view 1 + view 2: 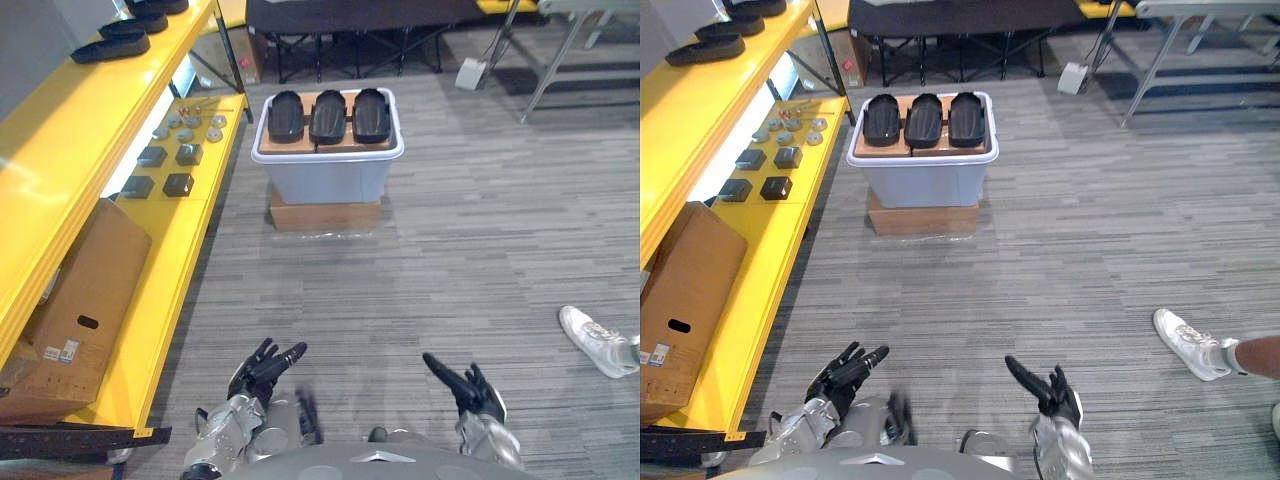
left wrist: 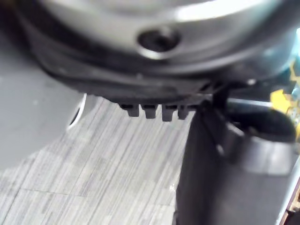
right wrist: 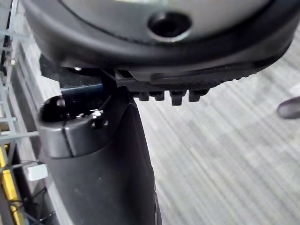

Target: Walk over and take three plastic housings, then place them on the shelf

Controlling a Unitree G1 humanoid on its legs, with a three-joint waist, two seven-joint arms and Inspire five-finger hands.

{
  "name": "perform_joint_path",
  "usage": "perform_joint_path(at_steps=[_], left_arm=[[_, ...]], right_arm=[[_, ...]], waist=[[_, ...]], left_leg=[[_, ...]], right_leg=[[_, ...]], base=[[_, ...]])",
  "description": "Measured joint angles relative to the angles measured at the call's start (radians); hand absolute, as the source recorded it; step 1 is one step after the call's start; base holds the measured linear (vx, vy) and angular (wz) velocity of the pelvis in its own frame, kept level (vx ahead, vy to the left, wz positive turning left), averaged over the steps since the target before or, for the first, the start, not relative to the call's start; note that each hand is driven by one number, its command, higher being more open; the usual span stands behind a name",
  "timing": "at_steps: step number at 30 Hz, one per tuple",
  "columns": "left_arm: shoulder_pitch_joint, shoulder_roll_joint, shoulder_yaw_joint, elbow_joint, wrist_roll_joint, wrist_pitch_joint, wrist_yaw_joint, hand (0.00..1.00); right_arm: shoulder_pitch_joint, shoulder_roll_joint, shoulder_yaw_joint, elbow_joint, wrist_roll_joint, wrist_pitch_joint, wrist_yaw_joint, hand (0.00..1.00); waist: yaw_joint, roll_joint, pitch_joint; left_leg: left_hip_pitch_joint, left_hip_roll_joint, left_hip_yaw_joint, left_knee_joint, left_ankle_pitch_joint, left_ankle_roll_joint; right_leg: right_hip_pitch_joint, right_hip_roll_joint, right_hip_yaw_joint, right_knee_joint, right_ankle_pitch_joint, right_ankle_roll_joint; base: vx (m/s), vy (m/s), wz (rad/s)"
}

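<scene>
Carpet floor [image 1: 480, 250]: flat cardboard box [image 1: 325, 216], white bin [image 1: 325, 178] on it, three plastic housings [image 1: 328, 115] across the bin top. Yellow shelf [image 1: 60, 130]: black housings [image 1: 110, 45] on the top tier. Lower tier holds black blocks [image 1: 165, 170], grey discs [image 1: 190, 126] and a big carton [image 1: 80, 300].

Farthest housing [image 1: 158, 5] partly beyond edge

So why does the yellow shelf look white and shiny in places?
Left eye view: the yellow shelf throws the room light back as a pale sheen on its top board, and a bright white strip shows under that board, beside the small parts. Right eye view: the black housings carry only faint glints.
</scene>
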Motion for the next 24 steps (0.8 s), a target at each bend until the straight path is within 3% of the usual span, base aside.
perform_joint_path(at_steps=[1, 3, 4, 5, 6, 7, 8, 9, 10, 11, 12, 13, 16, 17, 18, 19, 21, 22, 24], left_arm=[[0.0, -0.004, 0.0, -0.006, 0.0, -0.007, -0.005, 1.0], [0.0, -0.007, 0.01, -0.001, 0.002, -0.014, -0.019, 1.0], [0.0, -0.006, 0.018, 0.0, 0.003, -0.014, -0.022, 1.0], [0.0, 0.001, 0.041, -0.001, 0.004, -0.013, -0.03, 1.0], [0.0, 0.006, 0.049, -0.002, 0.004, -0.013, -0.035, 1.0], [-0.002, 0.005, 0.056, 0.004, 0.004, -0.011, -0.035, 1.0], [-0.009, 0.002, 0.057, 0.034, 0.017, -0.013, -0.031, 1.0], [-0.017, 0.017, 0.052, 0.055, 0.044, -0.015, -0.03, 1.0], [-0.024, 0.027, 0.049, 0.065, 0.045, -0.013, -0.031, 1.0], [-0.027, 0.05, 0.045, 0.092, 0.046, -0.015, -0.023, 1.0], [-0.021, 0.06, 0.043, 0.112, 0.045, -0.015, -0.009, 1.0], [-0.021, 0.065, 0.035, 0.116, 0.045, -0.015, -0.005, 1.0], [-0.032, 0.085, -0.005, 0.111, 0.04, -0.014, -0.003, 1.0], [-0.045, 0.091, -0.016, 0.107, 0.039, -0.014, -0.003, 1.0], [-0.052, 0.095, -0.022, 0.105, 0.038, -0.014, -0.002, 1.0], [-0.065, 0.098, -0.031, 0.105, 0.036, -0.015, -0.002, 1.0], [-0.06, 0.102, -0.036, 0.104, 0.03, -0.016, -0.003, 1.0], [-0.031, 0.112, -0.034, 0.093, 0.024, -0.018, -0.004, 1.0], [-0.01, 0.095, -0.032, 0.086, 0.016, -0.031, -0.002, 1.0]], right_arm=[[-0.008, 0.001, 0.0, 0.0, 0.0, 0.0, -0.002, 1.0], [0.002, 0.008, 0.028, 0.001, 0.001, 0.001, -0.006, 1.0], [0.007, 0.011, 0.037, 0.003, 0.001, 0.003, -0.006, 1.0], [0.01, 0.014, 0.049, 0.003, 0.0, 0.004, -0.001, 1.0], [0.01, 0.014, 0.049, 0.003, 0.0, 0.004, 0.0, 1.0], [0.015, 0.008, 0.046, 0.007, 0.001, 0.004, 0.003, 1.0], [0.001, 0.001, 0.038, 0.014, 0.002, 0.003, 0.009, 1.0], [0.0, 0.01, 0.034, 0.015, 0.002, 0.001, 0.012, 1.0], [0.0, 0.018, 0.036, 0.017, 0.002, 0.001, 0.014, 1.0], [0.003, 0.033, 0.039, 0.021, 0.0, 0.001, 0.026, 1.0], [0.013, 0.047, 0.043, 0.021, 0.0, 0.0, 0.028, 1.0], [0.012, 0.051, 0.05, 0.017, 0.0, -0.002, 0.028, 1.0], [0.004, 0.06, 0.08, -0.007, 0.0, -0.004, 0.016, 1.0], [-0.001, 0.067, 0.08, -0.021, 0.0, -0.005, 0.005, 1.0], [-0.003, 0.072, 0.08, -0.028, 0.001, -0.006, -0.002, 1.0], [-0.004, 0.082, 0.078, -0.033, 0.001, -0.016, -0.01, 1.0], [0.017, 0.101, 0.078, -0.033, 0.001, -0.016, -0.014, 1.0], [0.037, 0.116, 0.079, -0.031, 0.001, -0.016, -0.011, 1.0], [0.022, 0.115, 0.079, -0.027, 0.004, -0.02, -0.015, 1.0]], waist=[[0.003, 0.007, 0.006], [0.015, 0.018, 0.012], [0.014, 0.01, 0.013], [0.018, -0.029, 0.011], [0.018, -0.046, 0.006], [0.01, -0.055, -0.001], [0.001, -0.06, -0.001], [-0.004, -0.064, -0.002], [-0.01, -0.078, 0.005], [-0.016, -0.097, 0.018], [-0.013, -0.095, 0.021], [-0.014, -0.09, 0.024], [-0.018, -0.072, 0.024], [-0.019, -0.074, 0.023], [-0.02, -0.079, 0.023], [-0.019, -0.089, 0.026], [-0.019, -0.115, 0.021], [-0.012, -0.147, 0.0], [0.0, -0.128, -0.002]], left_leg=[[-0.012, 0.006, -0.004, -0.025, 0.02, -0.002], [-0.008, 0.029, 0.01, -0.053, 0.065, 0.035], [0.002, 0.027, 0.024, -0.036, 0.119, 0.065], [0.005, -0.002, 0.076, 0.017, 0.162, 0.118], [0.008, -0.023, 0.092, 0.038, 0.149, 0.136], [0.019, -0.049, 0.111, 0.036, 0.131, 0.165], [0.039, -0.081, 0.111, 0.019, 0.114, 0.208], [0.081, -0.113, 0.11, -0.006, 0.096, 0.243], [0.108, -0.13, 0.104, -0.014, 0.082, 0.249], [0.161, -0.141, 0.095, -0.019, 0.051, 0.243], [0.216, -0.134, 0.084, -0.021, 0.031, 0.239], [0.247, -0.13, 0.075, -0.032, 0.028, 0.234], [0.299, -0.086, 0.016, -0.062, 0.005, 0.197], [0.302, -0.082, -0.004, -0.071, 0.0, 0.188], [0.303, -0.082, -0.018, -0.074, -0.002, 0.184], [0.318, -0.083, -0.044, -0.072, -0.015, 0.164], [0.381, -0.093, -0.086, -0.068, -0.046, 0.12], [0.413, -0.104, -0.11, -0.058, -0.083, 0.101], [0.408, -0.063, -0.104, 0.005, -0.138, 0.085]], right_leg=[[0.019, 0.009, 0.001, -0.008, -0.009, 0.01], [0.121, 0.023, 0.012, -0.026, -0.077, 0.052], [0.142, 0.012, 0.011, -0.023, -0.1, 0.062], [0.149, -0.047, 0.011, 0.027, -0.176, 0.076], [0.142, -0.078, 0.009, 0.062, -0.193, 0.081], [0.119, -0.117, 0.009, 0.155, -0.211, 0.083], [0.02, -0.181, 0.014, 0.382, -0.2, 0.106], [-0.096, -0.254, 0.027, 0.659, -0.123, 0.128], [-0.144, -0.294, 0.027, 0.778, -0.094, 0.126], [-0.203, -0.34, 0.018, 0.899, -0.103, 0.116], [-0.241, -0.346, -0.017, 0.91, -0.122, 0.108], [-0.244, -0.342, -0.044, 0.879, -0.136, 0.122], [-0.299, -0.233, -0.099, 0.437, -0.127, 0.16], [-0.319, -0.209, -0.085, 0.311, -0.093, 0.18], [-0.331, -0.198, -0.067, 0.233, -0.053, 0.178], [-0.345, -0.187, -0.024, 0.142, 0.038, 0.176], [-0.341, -0.176, 0.052, 0.145, 0.197, 0.149], [-0.34, -0.18, 0.06, 0.194, 0.227, 0.092], [-0.311, -0.145, 0.063, 0.181, 0.171, 0.088]], base=[[0.37, 0.134, -0.1], [0.45, 0.208, -0.03], [0.5, 0.273, -0.02], [0.41, 0.231, -0.04], [0.43, 0.221, -0.08], [0.4, 0.183, 0.05], [0.5, 0.25, 0.12], [0.5, 0.256, 0.23], [0.48, 0.24, 0.26], [0.48, 0.187, 0.2], [0.49, 0.174, 0.18], [0.5, 0.124, 0.27], [0.47, 0.023, 0.54], [0.27, -0.05, 0.52], [0.34, -0.1, 0.65], [0.34, -0.124, 0.66], [0.39, -0.227, 0.77], [0.45, -0.314, 0.49], [0.34, -0.28, -0.13]])
